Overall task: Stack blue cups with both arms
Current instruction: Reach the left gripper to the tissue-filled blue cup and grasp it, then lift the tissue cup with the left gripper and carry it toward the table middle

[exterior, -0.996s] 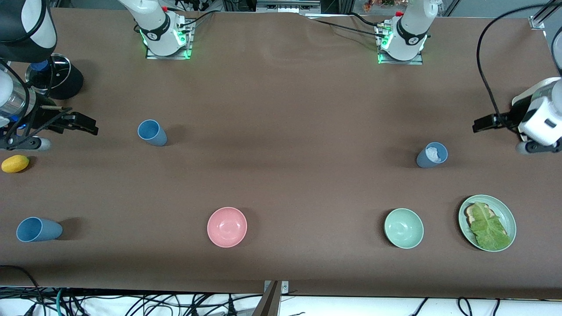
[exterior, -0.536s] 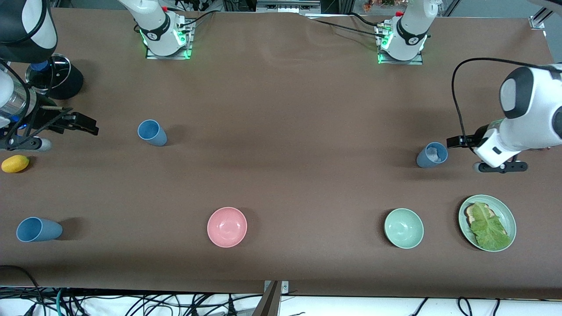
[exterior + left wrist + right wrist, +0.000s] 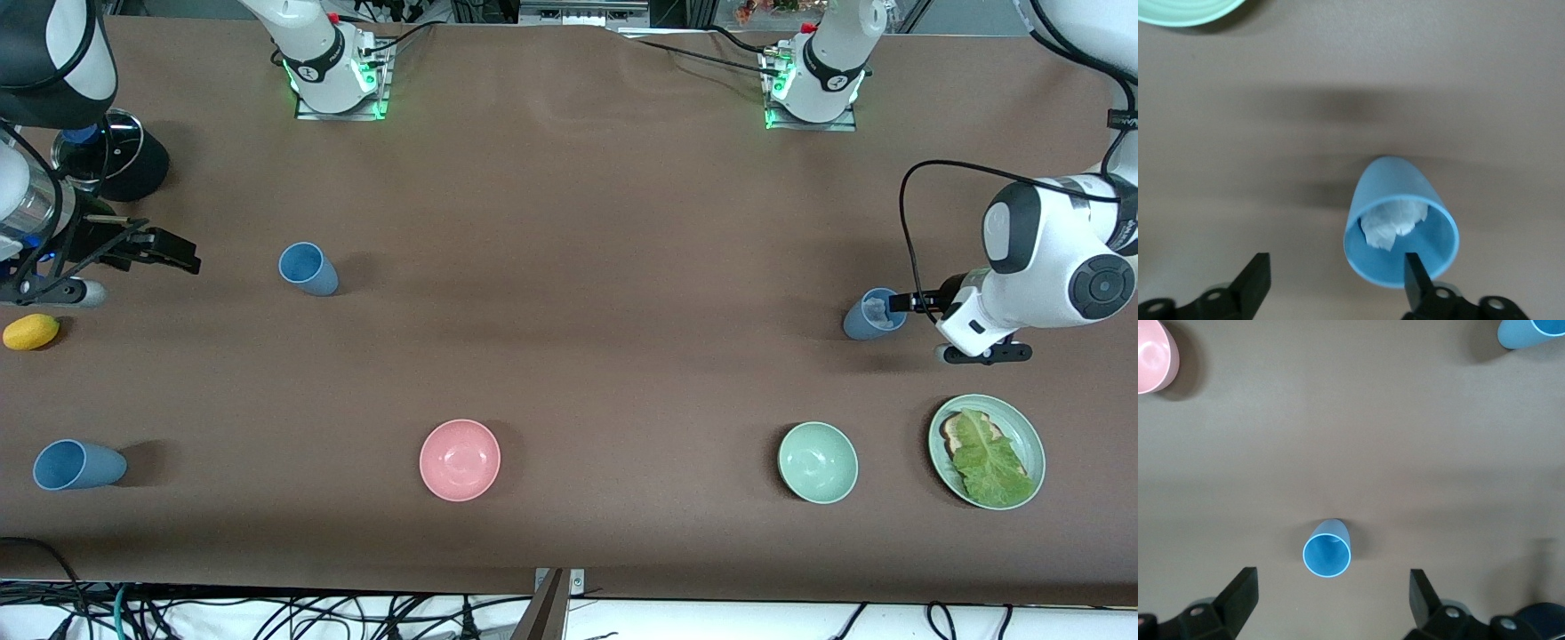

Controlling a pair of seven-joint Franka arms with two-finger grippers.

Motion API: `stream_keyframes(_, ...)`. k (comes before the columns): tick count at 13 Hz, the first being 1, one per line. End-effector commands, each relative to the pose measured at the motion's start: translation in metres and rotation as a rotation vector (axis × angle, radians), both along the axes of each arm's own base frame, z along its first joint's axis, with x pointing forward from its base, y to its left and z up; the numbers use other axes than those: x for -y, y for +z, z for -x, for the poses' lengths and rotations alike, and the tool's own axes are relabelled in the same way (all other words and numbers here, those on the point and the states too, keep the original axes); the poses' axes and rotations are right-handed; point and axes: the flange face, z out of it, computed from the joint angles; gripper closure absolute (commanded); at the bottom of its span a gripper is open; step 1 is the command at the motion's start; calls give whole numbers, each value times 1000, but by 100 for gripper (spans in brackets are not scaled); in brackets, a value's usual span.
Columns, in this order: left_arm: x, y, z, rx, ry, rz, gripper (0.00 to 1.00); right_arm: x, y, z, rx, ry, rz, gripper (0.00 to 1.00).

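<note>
Three blue cups sit on the brown table. A slate-blue cup (image 3: 875, 314) with crumpled white paper inside is at the left arm's end. My left gripper (image 3: 900, 301) is open right beside it. In the left wrist view the cup (image 3: 1401, 220) lies off to one side of my gripper (image 3: 1336, 280), with one finger (image 3: 1415, 277) at its rim. A bright blue cup (image 3: 308, 268) stands apart from my open, empty right gripper (image 3: 188, 255). It shows ahead of that gripper (image 3: 1331, 593) in the right wrist view (image 3: 1327, 550). A third blue cup (image 3: 78, 465) (image 3: 1531, 332) is nearer the front camera.
A pink bowl (image 3: 460, 460), a mint-green bowl (image 3: 818, 462) and a green plate (image 3: 1031, 436) with bread and lettuce lie nearer the front camera. A yellow lemon (image 3: 31, 331) and a black round object (image 3: 133, 164) are at the right arm's end.
My left arm has swung in from the table's end and brought its gripper up to the slate-blue cup. The right arm and all cups have not moved.
</note>
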Motion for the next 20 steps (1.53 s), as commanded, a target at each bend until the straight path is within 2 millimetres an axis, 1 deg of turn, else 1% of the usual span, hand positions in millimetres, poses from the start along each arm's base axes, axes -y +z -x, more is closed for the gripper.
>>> stream_keyframes(1, -17, -20, -6, 26, -13, 4, 34, -2, 2, 2, 9, -7, 11, 0)
stream_keyframes(2, -19, -26, -5, 21, -7, 30, 42, -2, 2, 2, 9, -7, 11, 0)
stream_keyframes(3, -16, -31, -5, 14, 2, 49, 62, -2, 2, 2, 9, -7, 11, 0)
stream_keyframes(4, -14, -33, -6, 10, 3, 54, 75, -2, 2, 2, 9, -7, 11, 0)
stream_keyframes(5, -15, -38, -6, 5, 22, 69, 82, -2, 2, 2, 9, -7, 11, 0)
stream_keyframes(6, -12, -42, -6, 3, 47, 97, 99, -2, 2, 2, 9, -7, 11, 0)
stream_keyframes(7, -11, -43, -6, 0, 69, 114, 100, -2, 2, 2, 9, -7, 11, 0)
stream_keyframes(10, -6, -42, -6, -3, 69, 119, 100, -2, 2, 2, 9, -7, 9, 0)
stream_keyframes(11, -5, -34, -10, 0, 66, 118, 100, -2, 2, 2, 9, -7, 9, 0)
stream_keyframes(12, 2, -16, -19, -3, 57, 125, 100, -2, 1, 2, 8, -7, 11, 0)
stream_keyframes(14, 34, 34, -46, 8, 43, 137, 100, -2, 1, 2, 8, -7, 11, 0)
stream_keyframes(15, 67, 53, -56, 19, 63, 134, 100, -2, 1, 2, 8, -7, 11, 0)
stream_keyframes(16, 102, 62, -59, 25, 89, 124, 100, -2, 1, 2, 8, -7, 9, 0)
stream_keyframes(17, 134, 63, -56, 16, 124, 108, 100, -2, 1, 2, 8, -7, 11, 0)
stream_keyframes(18, 171, 63, -47, -14, 154, 90, 100, -2, 1, 2, 8, -7, 11, 0)
stream_keyframes(20, 233, 65, -33, -44, 189, 76, 100, -2, 1, 2, 8, -7, 11, 0)
